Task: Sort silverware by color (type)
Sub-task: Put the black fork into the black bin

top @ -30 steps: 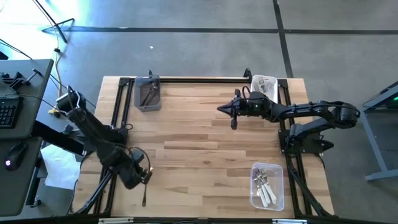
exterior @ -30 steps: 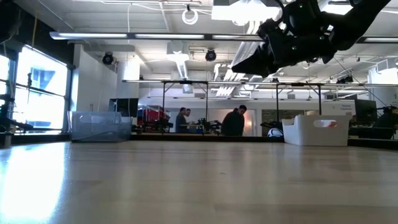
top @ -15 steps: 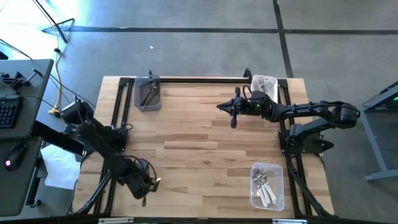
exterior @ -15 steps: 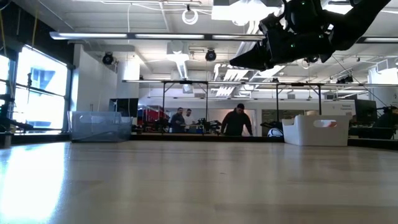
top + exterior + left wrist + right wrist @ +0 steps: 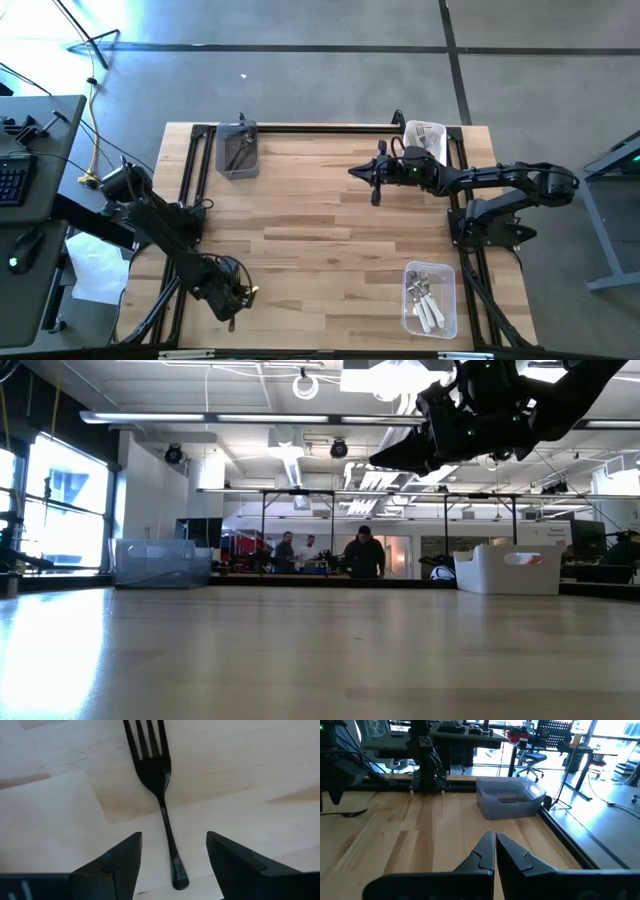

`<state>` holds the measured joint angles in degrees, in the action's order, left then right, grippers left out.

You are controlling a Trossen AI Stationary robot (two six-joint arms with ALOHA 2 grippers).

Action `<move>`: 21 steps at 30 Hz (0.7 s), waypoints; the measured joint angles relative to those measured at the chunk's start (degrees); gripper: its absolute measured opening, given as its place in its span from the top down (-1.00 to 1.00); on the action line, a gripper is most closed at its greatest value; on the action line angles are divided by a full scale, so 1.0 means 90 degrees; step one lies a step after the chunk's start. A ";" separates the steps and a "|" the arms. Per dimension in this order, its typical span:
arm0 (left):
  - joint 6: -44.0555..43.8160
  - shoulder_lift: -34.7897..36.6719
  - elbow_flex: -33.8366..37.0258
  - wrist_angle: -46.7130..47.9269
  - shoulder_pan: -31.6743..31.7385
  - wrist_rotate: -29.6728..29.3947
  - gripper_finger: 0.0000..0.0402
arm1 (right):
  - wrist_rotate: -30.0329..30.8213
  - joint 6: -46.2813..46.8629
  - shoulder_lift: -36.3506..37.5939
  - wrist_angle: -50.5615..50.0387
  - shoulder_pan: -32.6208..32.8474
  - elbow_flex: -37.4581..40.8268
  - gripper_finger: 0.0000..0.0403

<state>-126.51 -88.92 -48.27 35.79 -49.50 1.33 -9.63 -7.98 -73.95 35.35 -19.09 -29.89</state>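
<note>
The tabletop (image 5: 330, 230) carries three bins: a grey bin (image 5: 237, 150) at the far left edge with dark forks inside, a white bin (image 5: 424, 135) at the far right corner, and a clear bin (image 5: 430, 298) at the near right corner holding white-handled forks.

The right tool (image 5: 376, 186) hangs above the far middle of the tabletop with its fingers pressed together and nothing between them; this arm waits.

The left tool (image 5: 237, 300) sits low at the near left corner, fingers half open, straddling the handle of a black fork (image 5: 157, 795) without touching it. The fork lies flat on the wood, near the tabletop's near edge.

Fork orientation: in the left wrist view the long axis runs straight away from the tool, handle end (image 5: 180, 880) between the fingers, tines pointing away. In the high view the fork appears as a thin dark line running toward the near edge.

Risks from this position:
- The handle is thin and flat on the wood. Closing too high would likely miss it; closing too low would scrape the fingertips on the tabletop
- A grip at the handle end leaves the heavy tine end unsupported; the fork may pivot or slip during the lift
- A nudge could push the fork off the nearby edge
</note>
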 joint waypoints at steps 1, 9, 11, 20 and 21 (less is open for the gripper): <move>-0.0038 0.0000 0.0000 0.0004 -0.0013 -0.0001 -0.06 | 0.0000 0.0014 0.0000 -0.0002 0.0000 0.0000 1.00; -0.0101 0.0000 0.0000 -0.0002 -0.0028 -0.0024 -0.06 | -0.0002 0.0072 0.0000 -0.0038 0.0000 0.0000 1.00; -0.0102 -0.0034 0.0000 -0.0005 -0.0028 -0.0035 -0.06 | -0.0005 0.0183 0.0000 -0.0068 0.0000 0.0000 1.00; 0.0068 -0.0411 0.0005 -0.0347 -0.0028 -0.0037 -0.06 | -0.0051 0.0240 0.0000 0.0052 0.0000 -0.0002 1.00; 0.0099 -0.0411 0.0007 -0.0286 -0.0027 -0.0044 -0.06 | -0.0051 0.0240 0.0000 0.0069 0.0000 -0.0002 1.00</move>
<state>-125.61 -92.63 -48.21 33.21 -49.74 0.93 -10.09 -5.82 -73.95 35.98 -19.09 -29.91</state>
